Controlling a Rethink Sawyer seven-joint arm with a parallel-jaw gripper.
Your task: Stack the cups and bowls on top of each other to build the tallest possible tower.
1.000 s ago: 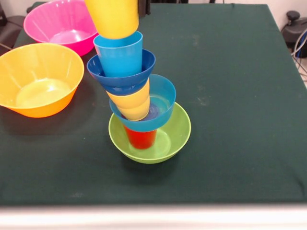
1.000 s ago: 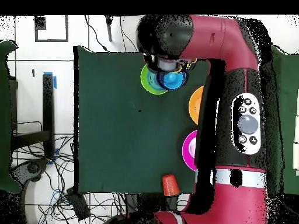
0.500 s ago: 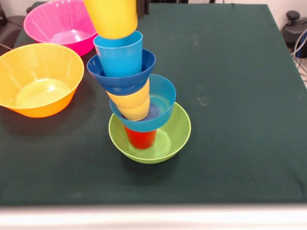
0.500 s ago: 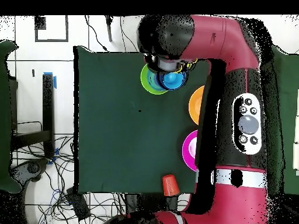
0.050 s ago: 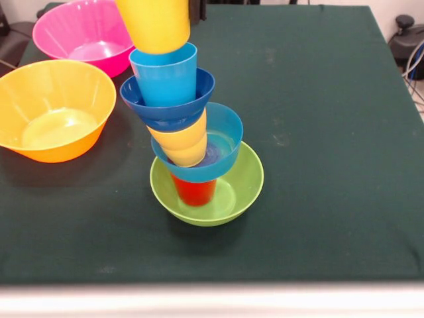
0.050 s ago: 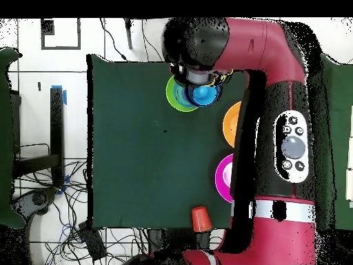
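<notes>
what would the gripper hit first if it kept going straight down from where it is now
Probably the top light blue cup of the tower: the arm's head hangs directly over it. The gripper itself holds the yellow cup, so that cup would make the contact.

Close oblique view from the counter's (image 5: 318,99) front edge, angled down its green cloth, overhead view high above, straight down, whole counter, floor cables, red arm (image 6: 276,131), both sharing the tower (image 5: 192,146) and bowls.
</notes>
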